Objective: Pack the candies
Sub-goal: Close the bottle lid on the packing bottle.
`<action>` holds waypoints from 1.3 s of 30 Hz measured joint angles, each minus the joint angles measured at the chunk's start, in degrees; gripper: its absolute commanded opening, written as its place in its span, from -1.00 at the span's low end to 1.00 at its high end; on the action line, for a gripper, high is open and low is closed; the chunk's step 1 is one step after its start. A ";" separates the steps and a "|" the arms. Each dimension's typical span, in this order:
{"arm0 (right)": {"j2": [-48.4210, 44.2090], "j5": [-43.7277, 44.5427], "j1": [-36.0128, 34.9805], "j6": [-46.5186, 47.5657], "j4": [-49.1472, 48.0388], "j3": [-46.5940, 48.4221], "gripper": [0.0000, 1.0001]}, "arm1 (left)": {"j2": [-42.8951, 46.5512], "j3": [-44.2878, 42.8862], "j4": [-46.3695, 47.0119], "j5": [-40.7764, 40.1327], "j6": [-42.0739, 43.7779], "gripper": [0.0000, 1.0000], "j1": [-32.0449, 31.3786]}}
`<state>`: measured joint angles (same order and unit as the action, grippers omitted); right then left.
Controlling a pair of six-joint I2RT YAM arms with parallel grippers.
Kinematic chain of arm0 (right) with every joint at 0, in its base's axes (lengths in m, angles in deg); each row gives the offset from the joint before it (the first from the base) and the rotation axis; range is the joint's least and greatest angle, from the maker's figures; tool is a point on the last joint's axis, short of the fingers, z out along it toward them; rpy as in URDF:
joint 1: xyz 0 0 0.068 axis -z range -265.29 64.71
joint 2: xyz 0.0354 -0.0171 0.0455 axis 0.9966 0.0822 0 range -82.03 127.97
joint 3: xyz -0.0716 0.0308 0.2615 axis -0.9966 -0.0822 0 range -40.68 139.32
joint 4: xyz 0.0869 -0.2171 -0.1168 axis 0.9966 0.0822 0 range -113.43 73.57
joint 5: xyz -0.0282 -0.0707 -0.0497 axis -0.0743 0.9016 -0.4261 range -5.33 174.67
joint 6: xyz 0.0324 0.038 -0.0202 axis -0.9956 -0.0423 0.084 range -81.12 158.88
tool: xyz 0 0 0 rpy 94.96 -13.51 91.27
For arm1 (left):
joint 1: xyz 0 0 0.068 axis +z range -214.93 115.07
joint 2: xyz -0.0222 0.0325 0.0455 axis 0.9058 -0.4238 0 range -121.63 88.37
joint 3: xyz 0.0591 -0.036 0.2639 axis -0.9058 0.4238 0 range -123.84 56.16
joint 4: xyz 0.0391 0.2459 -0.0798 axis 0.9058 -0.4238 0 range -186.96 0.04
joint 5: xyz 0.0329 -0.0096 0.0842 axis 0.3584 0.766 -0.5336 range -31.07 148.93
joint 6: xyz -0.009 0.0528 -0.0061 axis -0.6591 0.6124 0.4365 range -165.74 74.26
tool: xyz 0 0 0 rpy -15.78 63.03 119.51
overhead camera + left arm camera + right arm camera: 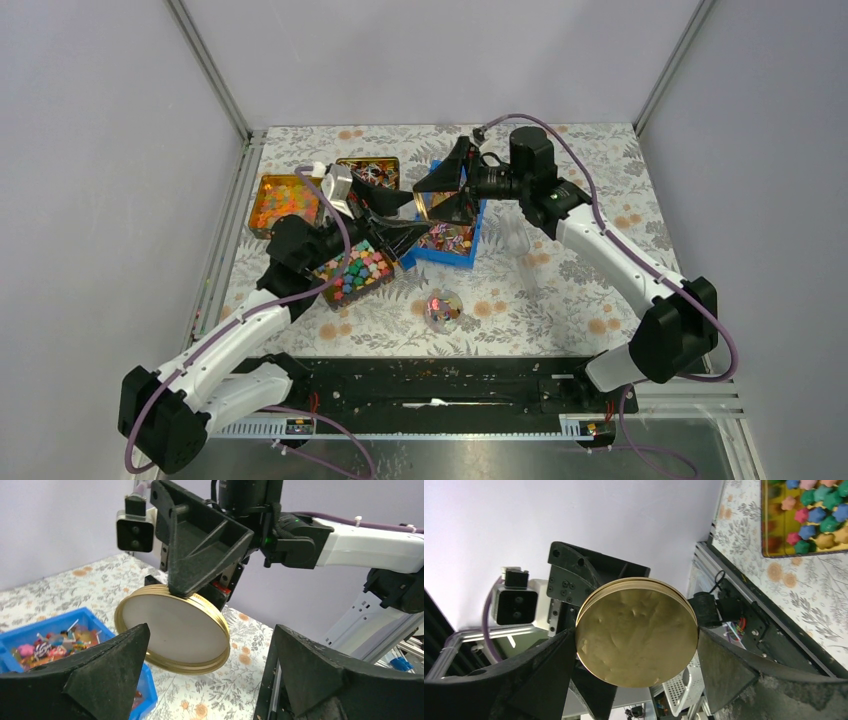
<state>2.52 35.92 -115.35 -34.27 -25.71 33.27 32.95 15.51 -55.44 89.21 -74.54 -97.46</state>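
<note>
right gripper (pixel 635 635) on lid (pixel 172 630); multicoloured candies (pixel 47 647)

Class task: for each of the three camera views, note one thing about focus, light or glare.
Top external: evenly lit, sharp, no harsh shadows. Left wrist: the gold lid is crisp, while the camera's own near fingers read as dark, low-detail masses. Right wrist: a dull sheen picks out dents in the lid; the flower blocks in the corner are blurred.
</note>
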 measured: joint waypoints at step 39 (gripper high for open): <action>2.10 45.97 -27.12 57.64 49.59 0.15 0.36 | 12.11 5.70 -60.11 -28.35 -5.70 0.98 0.79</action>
<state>4.62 81.88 -142.48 23.37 23.88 33.43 45.06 21.22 -115.54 60.87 -80.25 -96.67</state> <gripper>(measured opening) 0.896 0.989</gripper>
